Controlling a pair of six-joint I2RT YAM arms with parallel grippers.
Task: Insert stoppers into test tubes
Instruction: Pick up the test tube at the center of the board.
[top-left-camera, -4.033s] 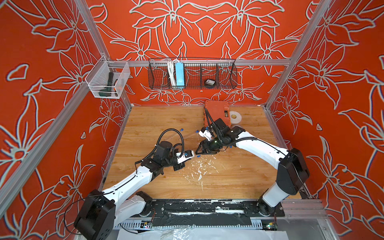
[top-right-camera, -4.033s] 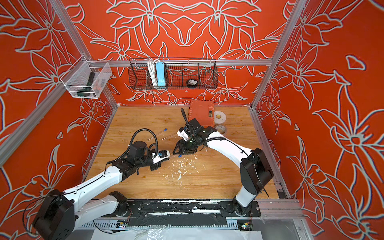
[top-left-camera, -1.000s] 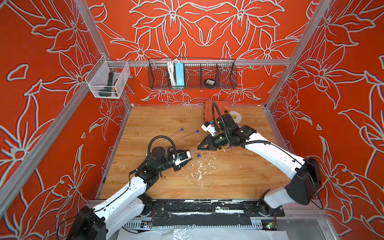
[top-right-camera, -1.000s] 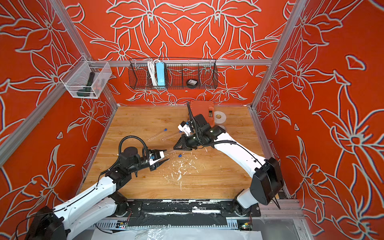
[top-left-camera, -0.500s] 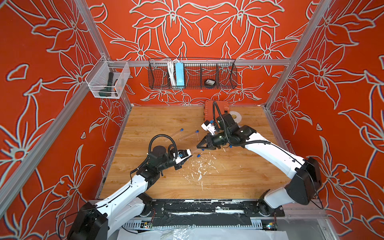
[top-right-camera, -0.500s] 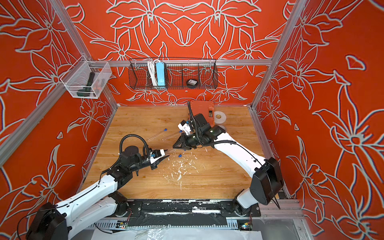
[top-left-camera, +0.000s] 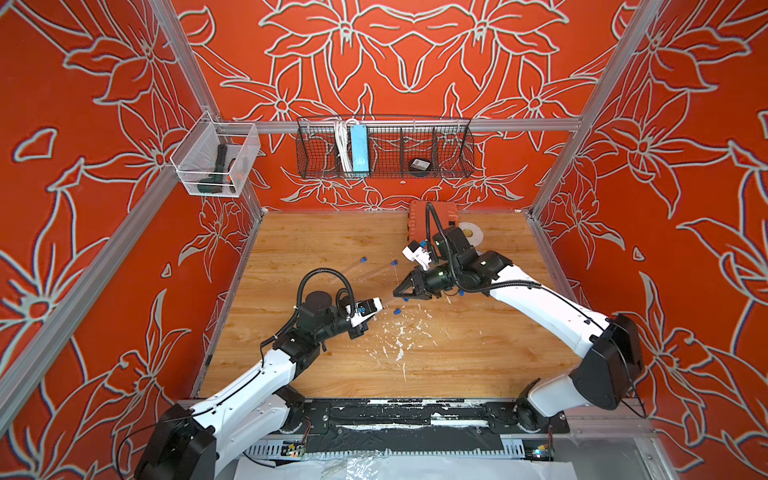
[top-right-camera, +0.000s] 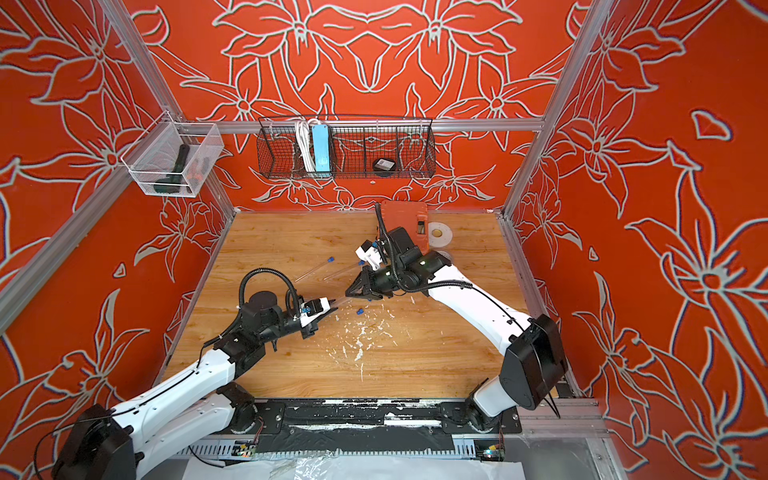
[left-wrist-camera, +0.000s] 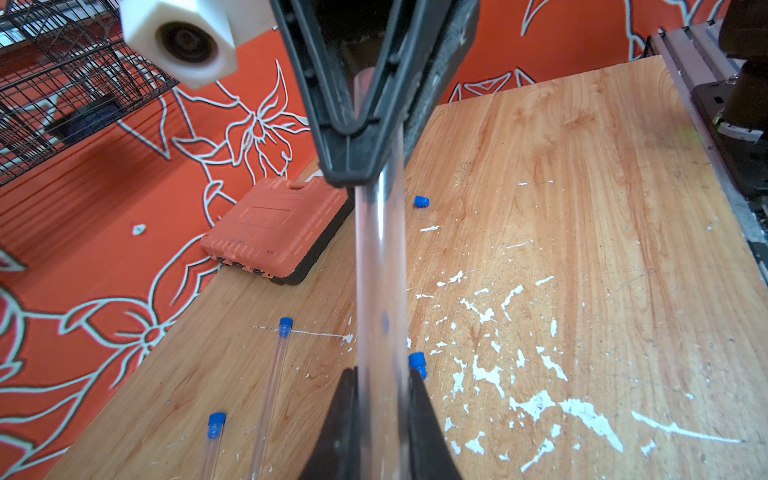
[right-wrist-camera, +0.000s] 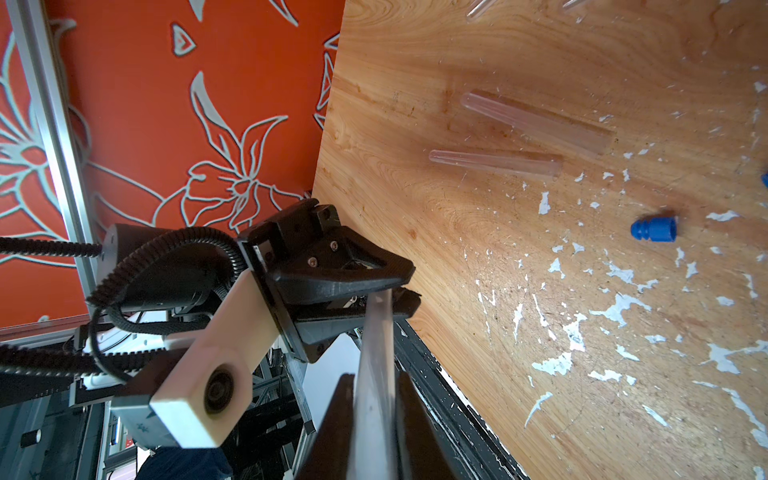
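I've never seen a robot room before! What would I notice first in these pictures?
Probably the bright red walls with big white flower outlines, all around. Then, mid-way across the wooden table, the robot's left gripper and right gripper both pinch one slim clear test tube between them. A tiny bright blue stopper lies loose just beside them.

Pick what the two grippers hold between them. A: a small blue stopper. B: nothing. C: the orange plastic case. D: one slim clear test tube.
D: in the left wrist view the slim clear test tube runs from the shut left gripper straight into the shut right gripper.
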